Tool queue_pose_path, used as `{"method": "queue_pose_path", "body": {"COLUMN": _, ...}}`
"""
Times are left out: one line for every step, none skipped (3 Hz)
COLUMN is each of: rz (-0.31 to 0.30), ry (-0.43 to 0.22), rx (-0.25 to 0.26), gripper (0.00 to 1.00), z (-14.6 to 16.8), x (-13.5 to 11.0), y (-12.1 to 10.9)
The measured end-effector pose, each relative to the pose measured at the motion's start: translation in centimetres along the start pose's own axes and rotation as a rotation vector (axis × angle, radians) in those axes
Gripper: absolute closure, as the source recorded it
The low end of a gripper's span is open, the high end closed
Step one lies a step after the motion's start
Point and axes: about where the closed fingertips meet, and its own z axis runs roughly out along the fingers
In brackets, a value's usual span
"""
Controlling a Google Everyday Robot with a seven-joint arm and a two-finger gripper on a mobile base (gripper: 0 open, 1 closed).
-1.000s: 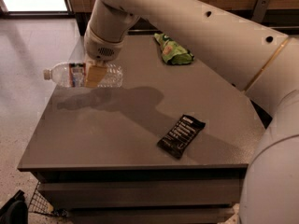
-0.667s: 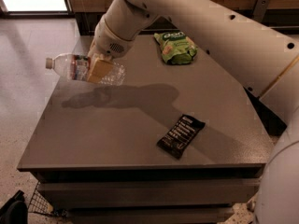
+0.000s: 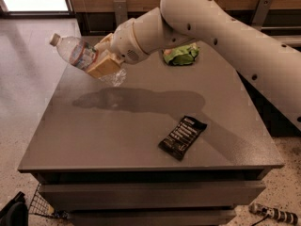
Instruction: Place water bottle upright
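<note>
Camera view shows the end effector (image 3: 105, 64) clamped across the lower half of the water bottle (image 3: 75, 51), its tan fingers (image 3: 100, 68) pressed against the clear plastic. It holds the bottle in the air over the far left corner of the table (image 3: 117, 140), and no part of the bottle touches the surface. The bottle is tilted: its white cap (image 3: 55, 38) points up and out past the table's left edge, while its base pokes out below the fingers toward the table. This slant suggests the bottle is partway between lying flat and standing. The base would need to swing under the cap before being set down.

The bottle is small and see-through, with ribbed sides and a red, white and blue label band just above the grip. Whether it holds any water cannot be told.

A green snack bag (image 3: 181, 54) sits near the far edge, and a dark wrapped bar (image 3: 182, 136) lies toward the near right corner, both well apart from the bottle.
</note>
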Motion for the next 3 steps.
{"method": "queue_pose_path", "body": {"rz": 0.045, "ry": -0.099, "rx": 0.078, "gripper": 1.00, "z": -0.2, "x": -1.2, "y": 0.5}}
{"method": "queue_pose_path", "body": {"rz": 0.102, "ry": -0.212, "rx": 0.155, "gripper": 1.00, "z": 0.9, "x": -2.5, "y": 0.3}}
{"method": "queue_pose_path", "body": {"rz": 0.127, "ry": -0.257, "rx": 0.174, "gripper": 1.00, "z": 1.9, "x": -3.1, "y": 0.0}}
